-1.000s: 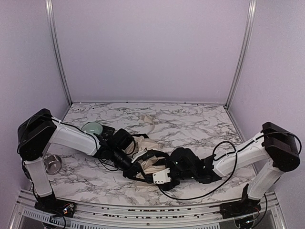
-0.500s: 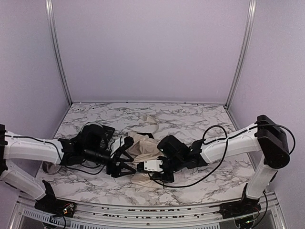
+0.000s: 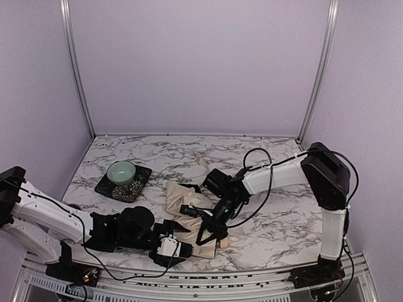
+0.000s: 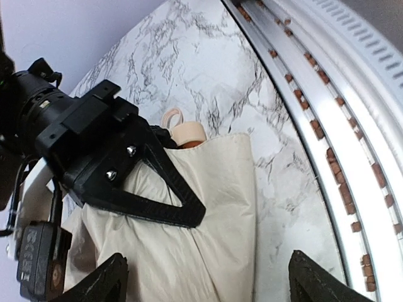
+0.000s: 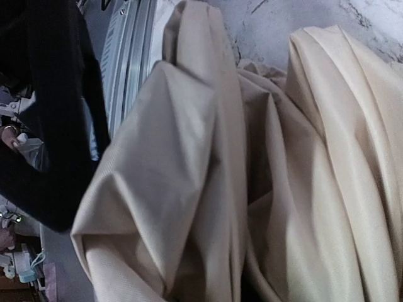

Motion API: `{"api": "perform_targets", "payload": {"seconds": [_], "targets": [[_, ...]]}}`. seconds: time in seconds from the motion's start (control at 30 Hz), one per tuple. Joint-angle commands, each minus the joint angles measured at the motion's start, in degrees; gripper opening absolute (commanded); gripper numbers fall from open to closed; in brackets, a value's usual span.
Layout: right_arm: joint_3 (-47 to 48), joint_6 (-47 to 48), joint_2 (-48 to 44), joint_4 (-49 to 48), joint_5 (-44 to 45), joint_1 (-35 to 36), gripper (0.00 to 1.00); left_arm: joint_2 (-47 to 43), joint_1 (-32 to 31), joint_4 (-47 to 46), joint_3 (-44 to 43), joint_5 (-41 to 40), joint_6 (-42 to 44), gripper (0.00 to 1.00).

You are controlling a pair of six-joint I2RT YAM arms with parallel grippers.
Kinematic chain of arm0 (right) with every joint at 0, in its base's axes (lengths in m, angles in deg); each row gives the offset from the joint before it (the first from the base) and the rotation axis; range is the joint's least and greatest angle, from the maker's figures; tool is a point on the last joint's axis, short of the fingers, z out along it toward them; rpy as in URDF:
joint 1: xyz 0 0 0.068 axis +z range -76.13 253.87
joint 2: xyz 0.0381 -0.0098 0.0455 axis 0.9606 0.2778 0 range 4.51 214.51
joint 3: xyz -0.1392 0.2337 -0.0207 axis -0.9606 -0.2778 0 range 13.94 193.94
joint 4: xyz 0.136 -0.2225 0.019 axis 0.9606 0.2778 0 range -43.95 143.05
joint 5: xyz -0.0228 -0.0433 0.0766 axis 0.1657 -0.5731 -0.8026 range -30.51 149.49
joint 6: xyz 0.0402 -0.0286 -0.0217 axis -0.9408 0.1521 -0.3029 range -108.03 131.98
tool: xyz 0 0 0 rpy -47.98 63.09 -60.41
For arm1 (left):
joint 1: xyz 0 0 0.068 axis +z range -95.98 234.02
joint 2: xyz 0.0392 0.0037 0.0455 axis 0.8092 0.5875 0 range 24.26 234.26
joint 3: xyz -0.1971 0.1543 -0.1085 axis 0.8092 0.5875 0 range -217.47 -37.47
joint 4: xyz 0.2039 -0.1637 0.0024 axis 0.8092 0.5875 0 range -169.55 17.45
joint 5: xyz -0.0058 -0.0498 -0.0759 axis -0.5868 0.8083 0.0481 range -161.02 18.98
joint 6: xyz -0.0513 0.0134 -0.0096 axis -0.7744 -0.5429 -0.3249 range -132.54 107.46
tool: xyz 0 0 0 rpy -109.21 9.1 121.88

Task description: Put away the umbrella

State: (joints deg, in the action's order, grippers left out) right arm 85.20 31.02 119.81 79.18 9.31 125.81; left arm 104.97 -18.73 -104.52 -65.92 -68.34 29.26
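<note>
Top external: looks down from above and behind over the whole table (image 3: 283, 220). Left wrist: low, close, faces along the near edge. Right wrist: pressed up close. Shared by all: umbrella (image 3: 178, 196) fabric.

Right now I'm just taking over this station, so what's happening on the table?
The two arms are working on the umbrella, which lies loosely bunched on the marble table. The right tool is pinched shut on its cream fabric. The left tool hangs open at the umbrella's near edge, gripping nothing.
</note>
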Motion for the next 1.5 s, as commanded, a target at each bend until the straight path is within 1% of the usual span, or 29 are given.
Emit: {"api": "perform_targets", "payload": {"seconds": [0.0,0.1,0.17,0.27,0.37,0.47,0.53,0.57,0.6,0.67,0.73,0.77,0.83,0.9,0.97,1.07,1.13,1.17,1.23,1.3,1.47], "targets": [[1.47,1.9,7.14,9.63,-3.5,-0.32,0.17,8.19,0.24,-0.08,-4.63,-10.46,7.62,0.89],[2.36,3.7,8.17,11.1,-2.76,-0.68,0.19,12.46,1.04,0.01,-5.79,-15.9,6.59,0.89],[2.73,4.43,8.27,11.67,-2.36,-0.7,0.2,14.01,1.21,1.28,-5.98,-16.35,5.64,0.87],[3.31,5.03,6.66,11.54,-2.31,-1.08,0.27,14.86,1.74,8.01,-8.42,-14.11,1.22,0.67],[3.42,5.59,2.46,9.73,-3.01,-1.43,0.39,16.08,3.36,19.05,-12.63,-10.51,-5.02,0.57],[3.49,4.51,-2.0,8.05,-2.81,-2.5,0.57,19.72,5.29,30.11,-18.76,-7.28,-9.08,0.47],[2.42,2.46,-5.56,6.38,-1.84,-4.5,0.68,21.51,6.68,34.02,-20.7,-3.48,-10.31,0.45],[0.82,1.23,-7.86,4.9,-0.67,-6.28,0.78,21.81,7.37,34.4,-20.92,-0.49,-11.08,0.44],[-0.72,-0.06,-10.54,3.31,0.73,-7.53,0.82,21.78,8.08,34.52,-20.94,2.18,-11.59,0.42],[-4.79,-2.92,-16.86,-1.36,4.85,-10.01,0.84,21.44,9.77,34.56,-21.3,8.69,-12.85,0.41],[-9.04,-5.22,-23.48,-6.46,12.86,-10.74,0.85,22.09,11.81,35.68,-22.56,15.24,-14.8,0.39],[-11.39,-5.92,-28.0,-9.25,17.32,-10.6,0.85,23.27,12.99,37.03,-24.32,17.65,-15.89,0.37],[-17.29,-6.26,-35.04,-16.69,21.87,-9.97,0.86,25.52,14.04,40.55,-26.83,20.84,-17.59,0.35],[-24.9,-3.41,-42.59,-25.9,28.5,-6.34,0.86,27.59,15.19,43.35,-29.78,24.56,-19.39,0.35],[-32.59,3.2,-49.02,-34.3,34.84,0.72,0.86,29.26,17.05,45.3,-31.72,29.65,-21.63,0.35],[-43.12,12.77,-54.89,-47.34,39.67,8.43,0.9,30.9,19.9,46.91,-33.41,36.3,-24.93,0.35],[-46.33,16.69,-54.71,-52.69,42.42,11.48,0.93,31.65,21.14,47.45,-33.83,39.16,-26.37,0.35],[-46.2,18.23,-53.35,-52.92,43.86,12.56,0.93,31.96,21.61,47.63,-34.05,40.1,-26.77,0.34],[-43.83,20.64,-49.12,-51.5,46.88,14.29,0.93,32.7,22.21,47.82,-34.49,41.94,-27.45,0.34],[-41.18,22.93,-44.04,-50.07,48.84,15.1,0.94,33.77,22.46,48.32,-35.5,42.06,-28.13,0.34],[-36.29,28.73,-32.44,-49.73,51.86,15.38,0.95,36.43,22.56,50.12,-37.5,43.11,-28.18,0.33]]}}
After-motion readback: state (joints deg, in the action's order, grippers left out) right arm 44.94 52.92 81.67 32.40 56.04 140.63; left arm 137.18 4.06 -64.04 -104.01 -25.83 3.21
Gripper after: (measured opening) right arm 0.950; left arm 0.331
